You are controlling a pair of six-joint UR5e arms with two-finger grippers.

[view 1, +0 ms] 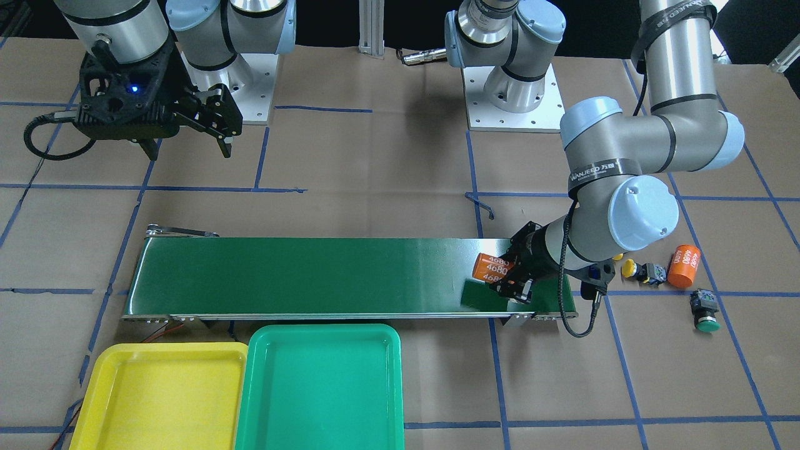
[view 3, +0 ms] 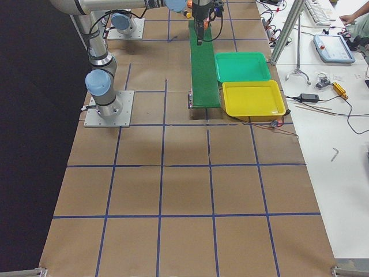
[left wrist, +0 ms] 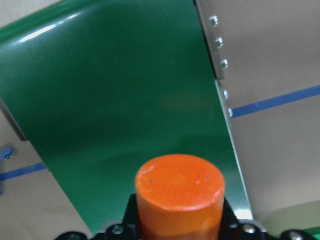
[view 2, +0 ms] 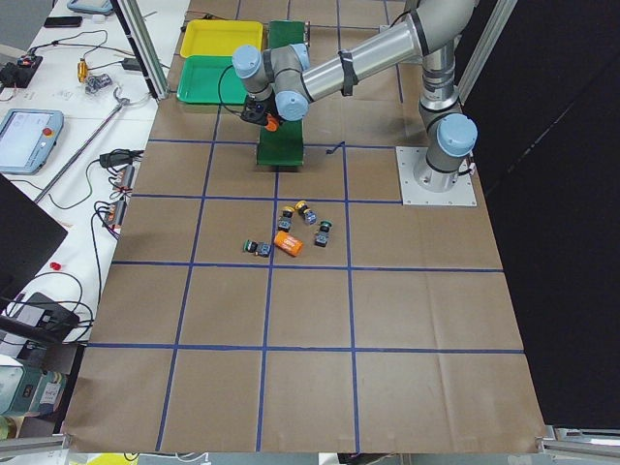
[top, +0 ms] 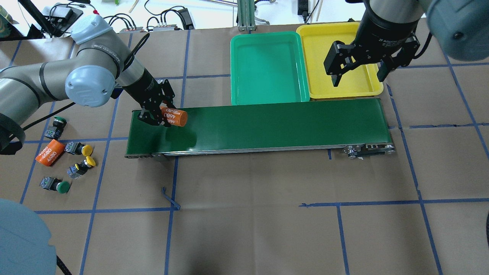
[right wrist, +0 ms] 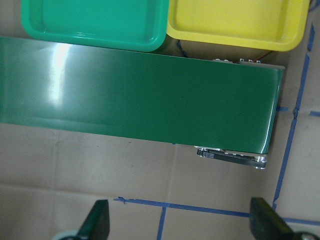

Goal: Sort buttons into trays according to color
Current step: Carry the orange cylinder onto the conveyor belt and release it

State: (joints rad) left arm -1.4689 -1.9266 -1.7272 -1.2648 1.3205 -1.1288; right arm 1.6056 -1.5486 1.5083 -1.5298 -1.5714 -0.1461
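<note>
four buttons (top: pixel 86 149) overhead, three from front

This is a robotics lab, a test cell rather than a factory floor. Two grey robot arms (view 2: pixel 368 53) are bolted by metal base plates (view 2: pixel 412 194) to a broad worktop (view 2: pixel 291 387) papered in brown and squared off with blue tape (view 2: pixel 271 346), with a short green conveyor belt (top: pixel 267 126) across it. White side benches (view 3: pixel 340 133) carry teach pendants (view 2: pixel 27 139) and cables (top: pixel 168 19), aluminium profile posts (top: pixel 246 15) stand at the edge, and a black drape (view 2: pixel 562 194) closes one side.
</note>
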